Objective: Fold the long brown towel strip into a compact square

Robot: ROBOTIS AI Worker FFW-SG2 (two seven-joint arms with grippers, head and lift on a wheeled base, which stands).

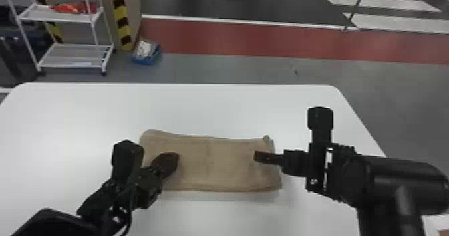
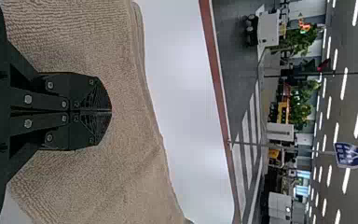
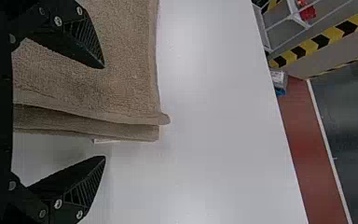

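Observation:
The brown towel strip (image 1: 217, 165) lies folded in layers as a wide rectangle on the white table. Over its left part is my left gripper (image 1: 175, 161); in the left wrist view the left gripper (image 2: 111, 111) has its fingers pressed together above the towel (image 2: 135, 172), with no cloth visible between them. At the towel's right end is my right gripper (image 1: 259, 156). The right wrist view shows the right gripper (image 3: 105, 112) open, one finger over the towel (image 3: 121, 84) and the other beyond its layered edge, above bare table.
The white table (image 1: 83, 115) extends around the towel, its far edge well beyond the cloth. On the floor behind stand a white shelf rack (image 1: 71, 54) and a blue box (image 1: 147, 53).

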